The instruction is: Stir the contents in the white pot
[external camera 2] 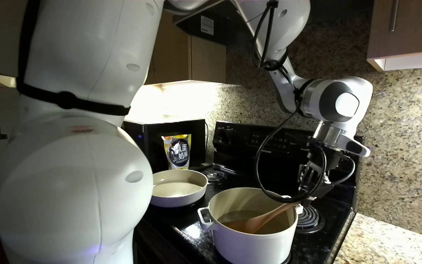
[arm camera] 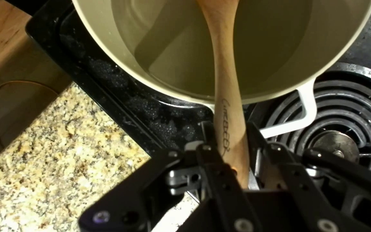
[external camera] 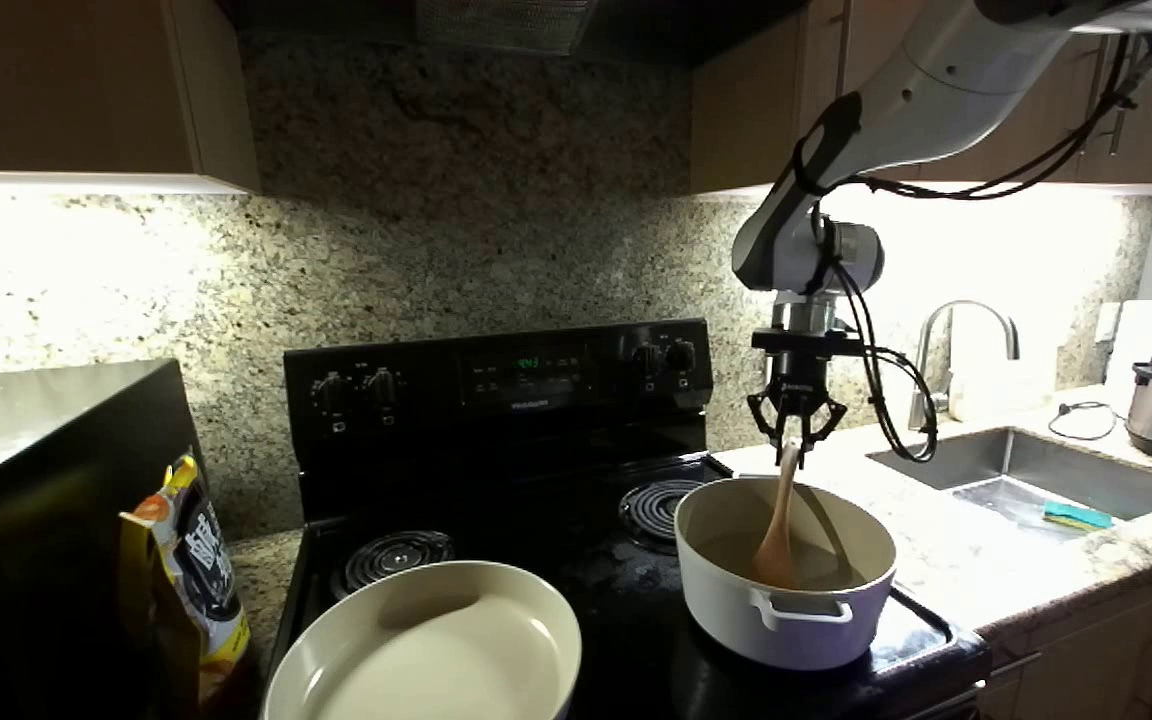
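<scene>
The white pot stands on the stove's front burner nearest the sink. It also shows in an exterior view and the wrist view. A thin clear liquid lies in it. My gripper is above the pot's far rim, pointing down, shut on the handle of a wooden spoon. In the wrist view the gripper's fingers stand on both sides of the spoon handle. The spoon leans across the rim area, with its bowl down in the liquid.
A wide shallow cream-white dish stands on the stove beside the pot. A coil burner lies behind the pot. A snack bag stands by a black microwave. A sink is in the counter. The pot's side handles stick out.
</scene>
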`<state>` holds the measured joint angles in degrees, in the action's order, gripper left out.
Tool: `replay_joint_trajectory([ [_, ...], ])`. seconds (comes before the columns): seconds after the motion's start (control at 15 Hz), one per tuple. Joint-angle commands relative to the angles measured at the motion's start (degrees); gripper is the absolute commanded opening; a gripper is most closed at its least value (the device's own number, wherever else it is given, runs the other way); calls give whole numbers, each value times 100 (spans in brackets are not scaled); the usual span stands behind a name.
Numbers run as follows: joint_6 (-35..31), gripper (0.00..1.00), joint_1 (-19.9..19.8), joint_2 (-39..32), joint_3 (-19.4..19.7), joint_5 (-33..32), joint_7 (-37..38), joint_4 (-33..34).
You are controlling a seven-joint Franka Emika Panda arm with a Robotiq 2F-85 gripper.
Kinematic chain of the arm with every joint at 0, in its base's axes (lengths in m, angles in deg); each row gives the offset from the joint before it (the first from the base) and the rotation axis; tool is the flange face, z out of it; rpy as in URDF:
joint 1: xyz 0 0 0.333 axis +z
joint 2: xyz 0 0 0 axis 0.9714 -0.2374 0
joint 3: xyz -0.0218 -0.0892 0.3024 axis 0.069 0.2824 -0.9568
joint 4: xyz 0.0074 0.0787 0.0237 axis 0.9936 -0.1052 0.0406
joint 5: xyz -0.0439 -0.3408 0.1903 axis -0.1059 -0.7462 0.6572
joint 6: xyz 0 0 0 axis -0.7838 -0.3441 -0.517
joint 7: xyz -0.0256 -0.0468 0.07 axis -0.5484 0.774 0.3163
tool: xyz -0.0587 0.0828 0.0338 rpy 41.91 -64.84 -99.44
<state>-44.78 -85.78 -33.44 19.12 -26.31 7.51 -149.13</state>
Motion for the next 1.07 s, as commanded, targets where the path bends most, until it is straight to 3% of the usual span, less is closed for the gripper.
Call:
replay_joint_trajectory([
  [0.0,22,8,-21,15,10,81,52,45],
  [0.33,-480,7,53,462,67,-82,125,-445],
  [0.6,-1288,7,133,976,76,-378,214,-1012],
  [1.0,-2660,7,215,1676,44,-1473,1023,-1844],
])
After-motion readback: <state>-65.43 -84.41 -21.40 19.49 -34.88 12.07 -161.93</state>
